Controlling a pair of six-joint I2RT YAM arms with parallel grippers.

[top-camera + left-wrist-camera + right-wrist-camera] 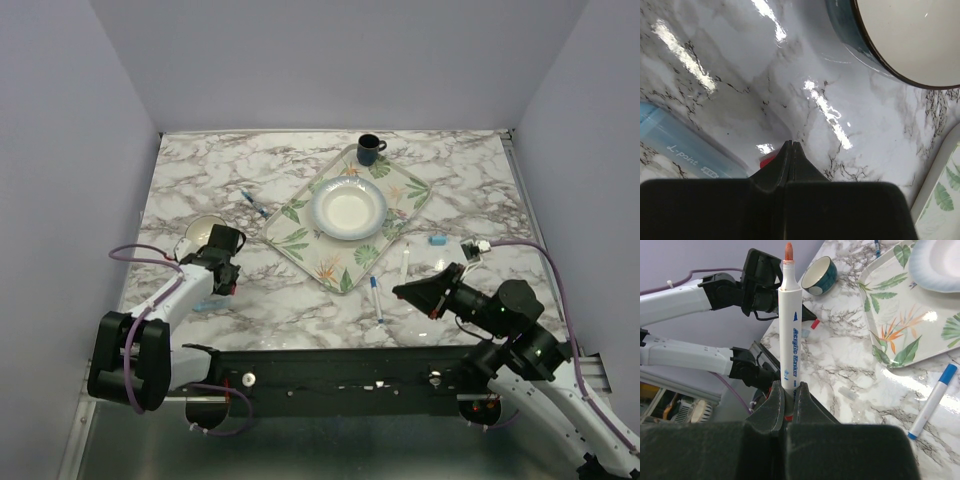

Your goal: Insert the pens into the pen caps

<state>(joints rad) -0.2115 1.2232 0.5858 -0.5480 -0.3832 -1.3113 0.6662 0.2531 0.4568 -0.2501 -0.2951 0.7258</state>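
Observation:
My right gripper [791,385] is shut on the lower end of a white marker with a red tip [791,330], which stands upright from the jaws. My left gripper [791,143] is shut, its tips just above the marble. A small red cap [767,161] peeks out beside its left finger; I cannot tell if it is held. A thick light-blue marker [680,145] lies left of it. A white marker with blue ends [377,298] lies in front of the tray, a dark blue pen [255,203] left of it, and a light-blue cap [438,240] to the right.
A leaf-patterned tray [300,240] carries a white plate [348,208] and a dark mug [370,150]. A teal bowl [200,232] stands just behind the left gripper [226,285].

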